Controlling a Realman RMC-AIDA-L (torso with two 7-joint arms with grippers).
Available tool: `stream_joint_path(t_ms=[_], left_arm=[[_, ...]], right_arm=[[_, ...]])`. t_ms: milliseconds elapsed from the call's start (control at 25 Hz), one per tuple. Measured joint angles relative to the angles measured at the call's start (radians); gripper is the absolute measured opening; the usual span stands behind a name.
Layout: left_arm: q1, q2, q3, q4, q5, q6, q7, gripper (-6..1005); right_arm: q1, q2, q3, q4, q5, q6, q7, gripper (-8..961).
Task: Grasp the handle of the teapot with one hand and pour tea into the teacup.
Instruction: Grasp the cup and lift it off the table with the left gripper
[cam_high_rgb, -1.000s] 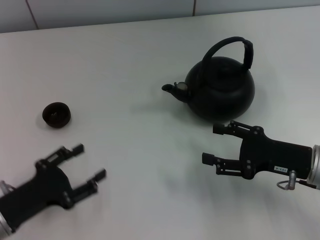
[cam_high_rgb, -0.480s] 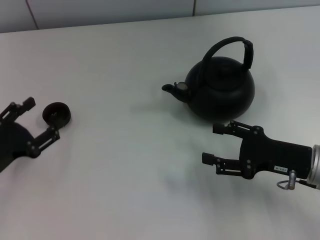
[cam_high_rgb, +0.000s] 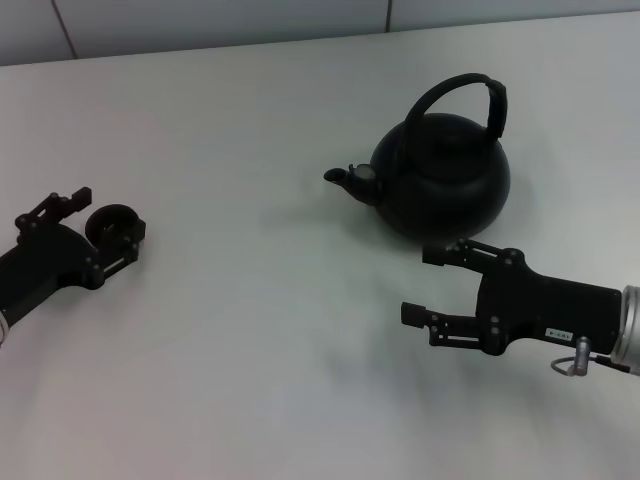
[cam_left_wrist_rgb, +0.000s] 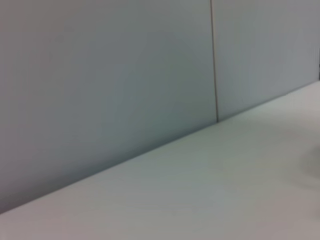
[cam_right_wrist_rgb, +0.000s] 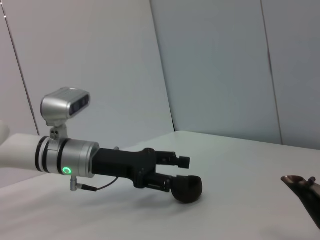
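Head view: your left claw (cam_high_rgb: 103, 225) sits open around the teacup (cam_high_rgb: 115, 228); close unevenly and that tiny cup may skid off across the counter (cam_high_rgb: 260, 330); your right claw (cam_high_rgb: 432, 283) hangs open just below the teapot (cam_high_rgb: 440, 175), handle (cam_high_rgb: 455, 95) beyond; advance low and you'll shove its belly.

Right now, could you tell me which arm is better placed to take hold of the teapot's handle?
The right. The right gripper is open just in front of the teapot, below its handle, while the left gripper sits around the teacup far across the table.
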Motion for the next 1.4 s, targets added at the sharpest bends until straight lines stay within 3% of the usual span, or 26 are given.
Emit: stream_joint_path(t_ms=[400,960,1200,1400], left_arm=[[-0.035,0.003,0.002,-0.006,0.079,-0.078,-0.076,769],[-0.037,-0.002,0.027,0.013,0.087,-0.049,-0.096,724],[-0.103,-0.012,0.198,0.008,0.075,-0.006,-0.129,684],[-0.149,-0.013,0.357,-0.006,-0.019,-0.036,-0.123,685]], right_arm=[[0.005,0.0,-0.02,0.0,0.005,0.001,0.002,839],[0.005,0.0,-0.023,0.0,0.008,-0.002,0.012,832],[0.005,0.0,-0.023,0.0,0.008,-0.006,0.012,829],[0.006,0.001,-0.023,0.0,0.008,-0.008,0.013,826]])
